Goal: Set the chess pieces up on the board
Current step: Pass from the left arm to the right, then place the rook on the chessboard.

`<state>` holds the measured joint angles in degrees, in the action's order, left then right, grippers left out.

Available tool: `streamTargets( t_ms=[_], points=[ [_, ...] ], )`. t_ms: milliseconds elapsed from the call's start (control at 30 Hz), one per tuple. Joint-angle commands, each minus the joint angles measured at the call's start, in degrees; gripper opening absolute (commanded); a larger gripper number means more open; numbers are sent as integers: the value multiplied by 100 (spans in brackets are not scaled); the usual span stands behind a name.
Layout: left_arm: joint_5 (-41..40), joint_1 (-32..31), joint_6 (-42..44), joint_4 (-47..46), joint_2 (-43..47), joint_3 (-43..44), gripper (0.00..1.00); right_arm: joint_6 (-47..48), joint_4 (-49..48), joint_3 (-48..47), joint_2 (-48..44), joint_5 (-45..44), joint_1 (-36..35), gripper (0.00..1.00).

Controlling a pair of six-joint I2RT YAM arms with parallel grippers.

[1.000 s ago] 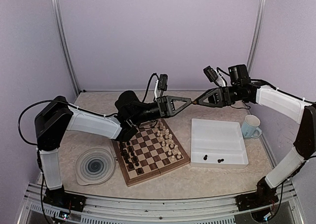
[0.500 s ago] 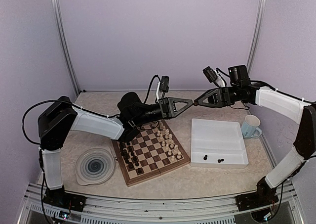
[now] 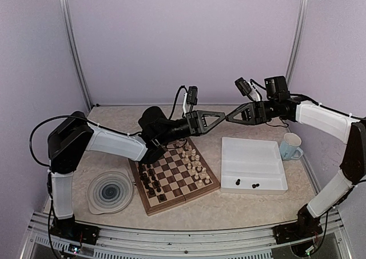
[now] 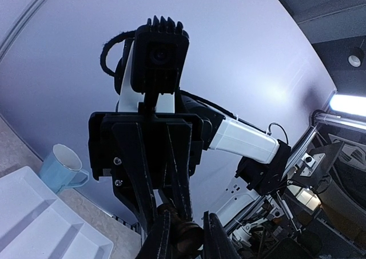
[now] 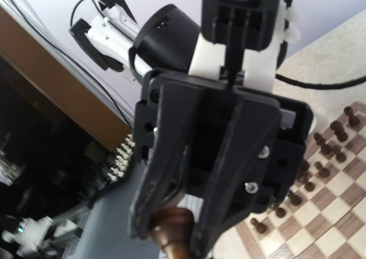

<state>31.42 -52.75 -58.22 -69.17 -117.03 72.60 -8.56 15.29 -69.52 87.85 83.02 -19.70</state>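
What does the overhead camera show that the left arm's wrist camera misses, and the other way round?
Only overhead: the board and the blue-swirl plate. Only the wrist camera: the dark chess piece, seen up close, pinched in the left gripper. Both: the right gripper, the mug and the white tray.

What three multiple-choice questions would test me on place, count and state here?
1. The mug stands: A on the board; B right of the white tray; C on the plate.
2. Dark pieces in that tray: A two; B none; C five.
3. The left gripper is: A wide open; B resting on the plate; C shut on a dark chess piece.
B: the mug sits beside the tray's right edge. A: two dark pieces lie on its floor. C: it clamps the brown piece.
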Motion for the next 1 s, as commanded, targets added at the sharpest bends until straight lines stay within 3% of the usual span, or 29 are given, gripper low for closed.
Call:
streamTargets(
  t_ms=[0, 67, 167, 300, 333, 367, 567, 700, 800, 967],
  points=[
    [-130, -16, 59, 140, -148, 147, 14, 50, -88, 15, -5, 44, -36, 11],
    [-236, -16, 235, 454, -83, 128, 17, 397, 246, -154, 3, -152, -40, 9],
    [-587, 19, 825, 1166, 211, -96, 35, 1472, 1316, -672, 53, -842, -48, 6],
    [-1202, 143, 1899, 2405, 1258, -567, 51, 2546, 2352, -1222, 53, -2159, -273, 4],
    [-1315, 202, 2086, 2688, 1470, -701, 62, 2770, 2542, -1301, 41, -2483, -391, 4],
    [-1415, 270, 2270, 2956, 1754, -824, 67, 2952, 2688, -1366, 25, -2800, -536, 4],
    [-2739, 730, 3242, 5008, 3435, -1529, 71, 3984, 3366, -1864, 137, -4922, -1750, 3],
    [-3713, 965, 4397, 6172, 4408, -1635, 73, 4538, 3872, -2261, 456, -5616, -2456, 4],
    [-5011, 1090, 4863, 6481, 4958, -1929, 97, 4792, 3954, -2364, 774, -6166, -3028, 4],
    [-6382, 1241, 4858, 6630, 5319, -2209, 99, 5013, 4195, -2597, 1550, -7039, -4061, 3]
  ],
)
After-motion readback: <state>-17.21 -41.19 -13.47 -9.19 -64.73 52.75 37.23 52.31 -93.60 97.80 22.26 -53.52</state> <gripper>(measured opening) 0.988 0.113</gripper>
